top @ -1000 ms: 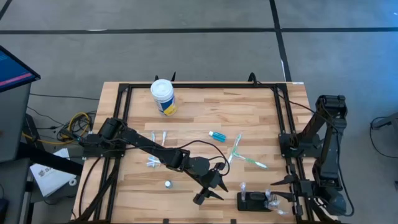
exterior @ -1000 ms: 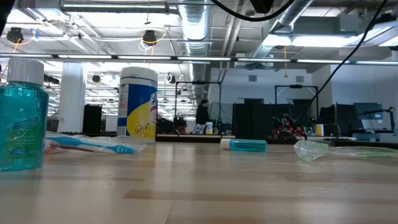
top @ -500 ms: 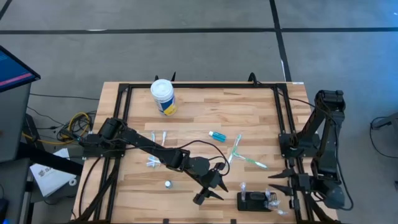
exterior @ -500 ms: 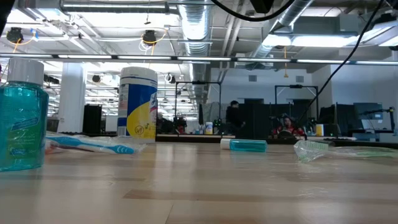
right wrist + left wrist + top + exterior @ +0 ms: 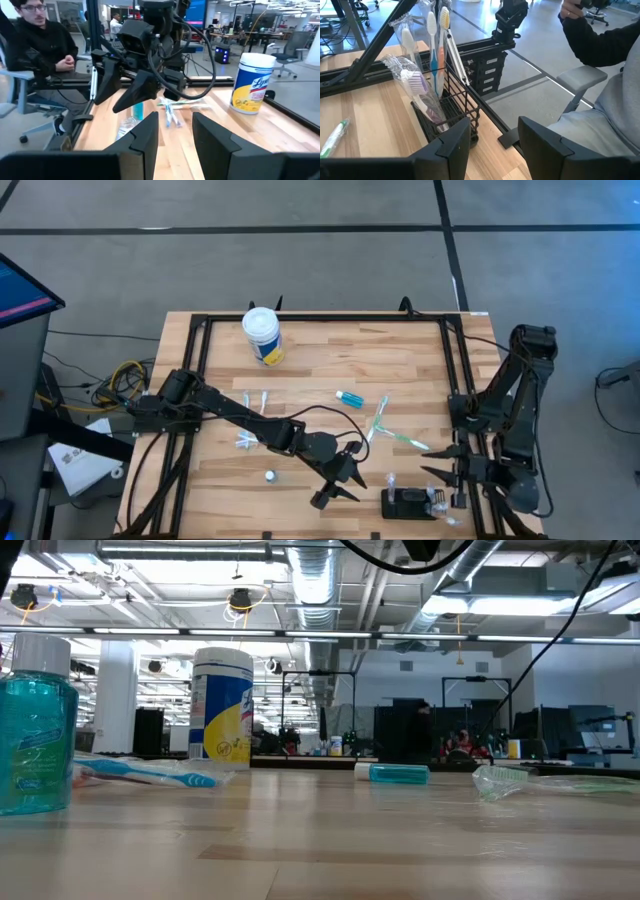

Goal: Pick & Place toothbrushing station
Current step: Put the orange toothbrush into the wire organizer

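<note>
The toothbrushing station (image 5: 405, 504) is a small black wire holder standing on its base near the table's near edge, right of centre. Several toothbrushes (image 5: 436, 45) stand in it (image 5: 451, 107), some in clear wrappers. My left gripper (image 5: 340, 492) hangs open a little to the station's left, pointing at it; its fingers (image 5: 490, 145) have nothing between them. My right gripper (image 5: 430, 462) hovers open beyond the station's right end, toward the far edge, and points toward the table's left. Its fingers (image 5: 175, 131) are empty too.
A white-lidded yellow-and-blue tub (image 5: 262, 335) stands at the far left. A teal tube (image 5: 350, 397), wrapped toothbrushes (image 5: 388, 428) and more brushes (image 5: 250, 430) lie mid-table. A teal mouthwash bottle (image 5: 35, 730) stands near the low camera. A person sits beyond the table (image 5: 615, 100).
My right gripper has drawn away from the station's right end, moving toward the table's far edge and a little left, rising slightly and swinging round a little. The station has stayed where it was.
</note>
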You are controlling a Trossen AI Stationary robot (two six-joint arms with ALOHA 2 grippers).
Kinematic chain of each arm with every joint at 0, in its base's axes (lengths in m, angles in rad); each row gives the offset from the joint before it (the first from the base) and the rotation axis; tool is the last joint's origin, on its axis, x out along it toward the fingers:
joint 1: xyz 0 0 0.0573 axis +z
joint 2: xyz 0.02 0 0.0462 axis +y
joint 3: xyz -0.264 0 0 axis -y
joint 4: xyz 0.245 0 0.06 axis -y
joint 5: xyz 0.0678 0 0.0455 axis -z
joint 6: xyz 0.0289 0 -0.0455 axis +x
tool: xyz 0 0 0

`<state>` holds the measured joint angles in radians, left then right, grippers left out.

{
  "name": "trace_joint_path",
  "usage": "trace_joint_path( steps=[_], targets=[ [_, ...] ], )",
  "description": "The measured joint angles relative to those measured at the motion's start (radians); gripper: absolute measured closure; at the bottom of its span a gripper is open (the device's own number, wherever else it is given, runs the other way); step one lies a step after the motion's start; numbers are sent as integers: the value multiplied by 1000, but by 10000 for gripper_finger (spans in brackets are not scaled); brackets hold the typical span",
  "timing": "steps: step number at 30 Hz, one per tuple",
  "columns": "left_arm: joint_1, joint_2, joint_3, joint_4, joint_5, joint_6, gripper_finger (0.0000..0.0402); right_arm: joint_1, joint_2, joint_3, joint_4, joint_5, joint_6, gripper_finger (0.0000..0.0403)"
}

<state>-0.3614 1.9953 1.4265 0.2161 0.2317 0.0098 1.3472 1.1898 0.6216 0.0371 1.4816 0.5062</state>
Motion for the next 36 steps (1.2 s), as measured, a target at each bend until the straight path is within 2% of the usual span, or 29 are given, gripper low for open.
trace_joint_path(
  steps=[5, 10, 20, 26, 31, 36],
  targets=[
    [0, 0, 0, -4, 0, -11, 243, -42, -10, 0, -2, -19, -9, 292],
    [0, 0, 0, -8, 0, -15, 243, -81, -74, 0, -32, -32, -9, 292],
    [0, 0, 0, -39, 0, -41, 243, -243, -201, 0, -126, -235, -9, 292],
    [0, 0, 0, -107, -8, -74, 243, -318, -241, 0, -164, -295, -9, 292],
    [-5, 0, 0, -189, -100, -112, 243, -373, -248, 0, -168, -307, -9, 292],
    [-9, -18, 1, -358, -194, -142, 243, -414, -248, 0, -176, -347, -9, 292]
  ],
)
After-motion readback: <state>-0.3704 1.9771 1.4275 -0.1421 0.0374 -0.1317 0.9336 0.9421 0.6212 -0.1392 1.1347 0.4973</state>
